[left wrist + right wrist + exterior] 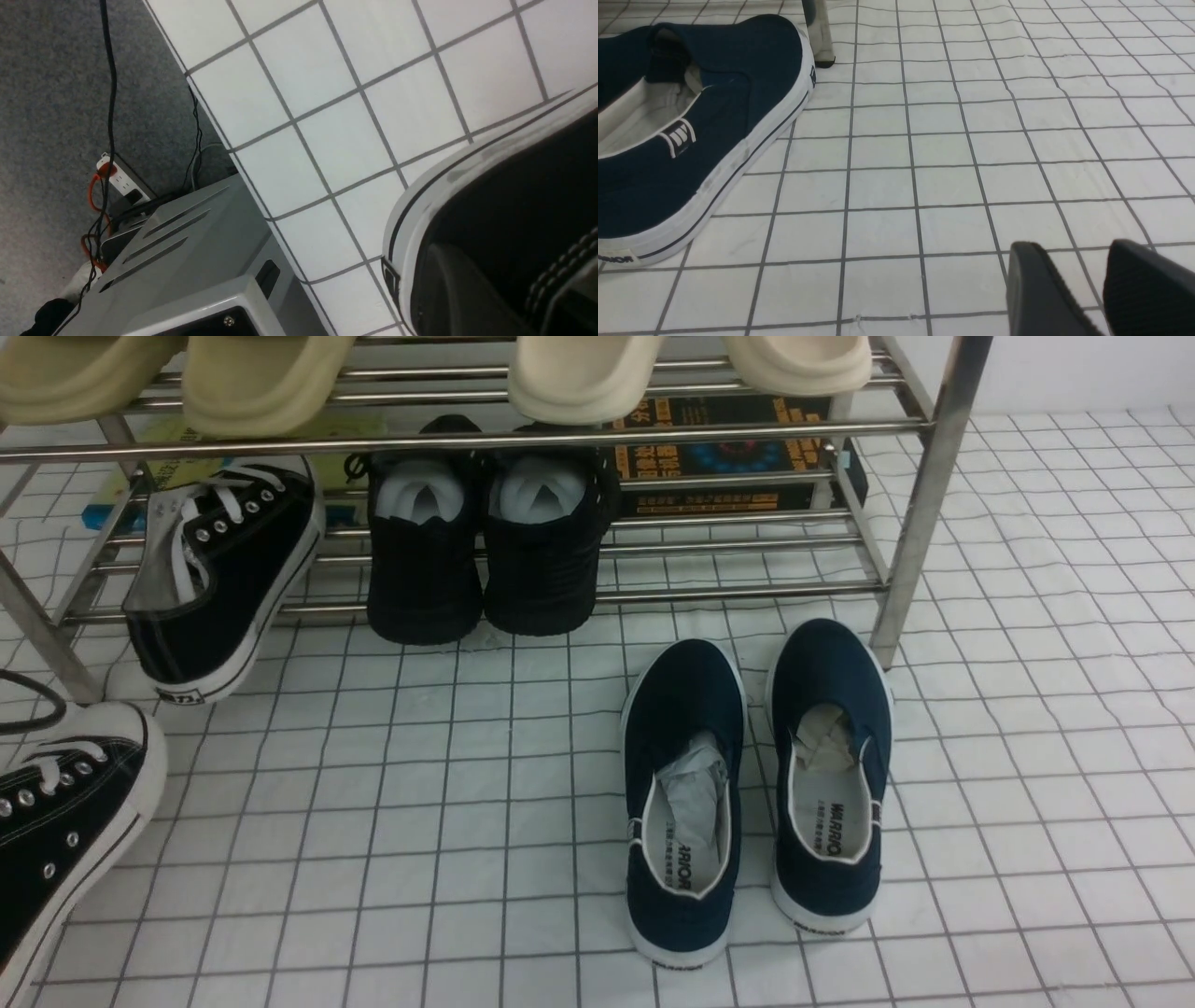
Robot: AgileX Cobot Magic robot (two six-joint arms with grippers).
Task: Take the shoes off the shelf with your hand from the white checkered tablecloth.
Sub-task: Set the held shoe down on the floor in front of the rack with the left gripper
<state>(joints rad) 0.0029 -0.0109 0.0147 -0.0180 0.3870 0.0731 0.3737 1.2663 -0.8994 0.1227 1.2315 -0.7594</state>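
The white checkered tablecloth [1046,728] lies under the steel shoe rack [910,513]. One black sneaker [247,560] leans on its lower tier; the left gripper [509,275] pinches the other sneaker [56,831] in front, at the left. The right gripper [1076,245] has its fingers slightly spread.

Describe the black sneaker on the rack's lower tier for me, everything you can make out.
The black sneaker looks like canvas, with white laces, silver eyelets and a pale lining. Its white rubber sole has a dark line and a small heel label. It sits askew on the rack's lower bars, left of the paper-stuffed black shoes, toe pointing away, heel jutting past the front bar. The opening faces up and left. No gripper touches it in the front view.
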